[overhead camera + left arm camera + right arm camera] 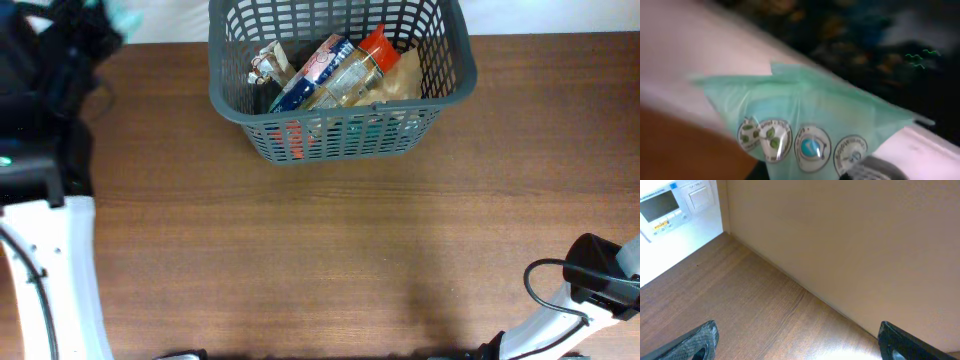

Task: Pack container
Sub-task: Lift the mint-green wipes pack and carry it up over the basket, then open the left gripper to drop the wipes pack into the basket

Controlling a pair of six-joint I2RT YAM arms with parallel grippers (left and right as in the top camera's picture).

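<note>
Sitting at twelve o'clock on the tabletop (320, 250), the container (340, 140) holds a red-capped bottle (360, 62), blue packet (303, 85) and brown bag (405, 75); left end effector (108, 25) is closed, right end effector (800, 342) stands apart.

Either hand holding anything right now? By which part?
Left hand is shut on a pale green packet; which part it grips can't be told. Right hand is open, empty.

Left arm (50, 240) reaches far left, its tool (108, 28) clamped on a green packet (805, 110); right tool (795, 347) gapes wide, empty.
</note>
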